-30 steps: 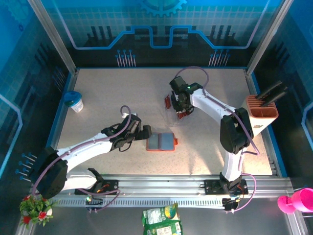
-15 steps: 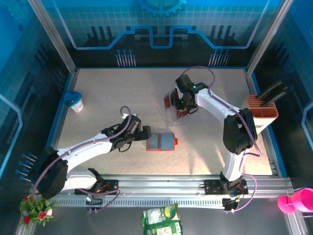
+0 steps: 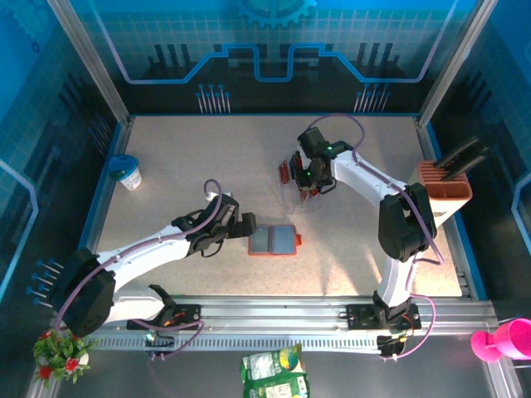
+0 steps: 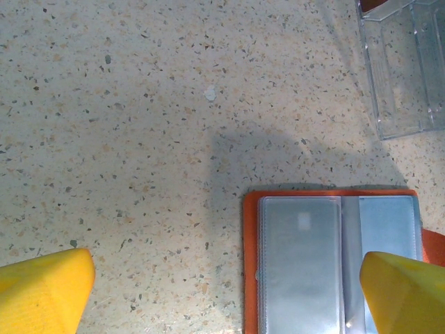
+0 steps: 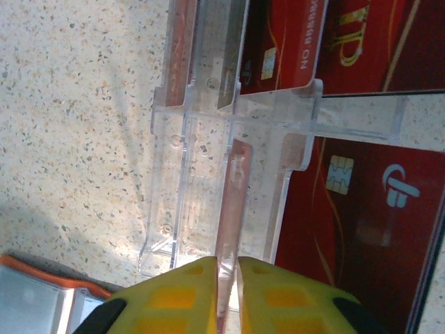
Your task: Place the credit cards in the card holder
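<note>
- Over the last second the right arm's wrist has swung a little toward 2 o'clock in the top view. The right end effector (image 5: pixel 227 268) has settled over the clear card rack (image 5: pixel 181 209) and narrowed its jaws.
- In the right wrist view its yellow fingers stand almost together, pinching what looks like the thin edge of a red credit card (image 5: pixel 231 202) standing upright in a rack slot.
- Other red credit cards (image 5: pixel 361 229) stand in the rack's other slots.
- The left arm has not moved. The left end effector (image 4: pixel 222 299) hangs with its jaws spread as wide as they go, gripping nothing, at the 9 o'clock edge of the card holder (image 3: pixel 274 240).
- The card holder lies open and flat on the counter (image 3: pixel 207 157), grey-blue pockets facing up, at about 7 o'clock from the rack and only a little apart from it.
- The narrowing suggests that a pick is under way. The card would next need lifting clear of its slot and carrying toward 7 o'clock to the holder.
</note>
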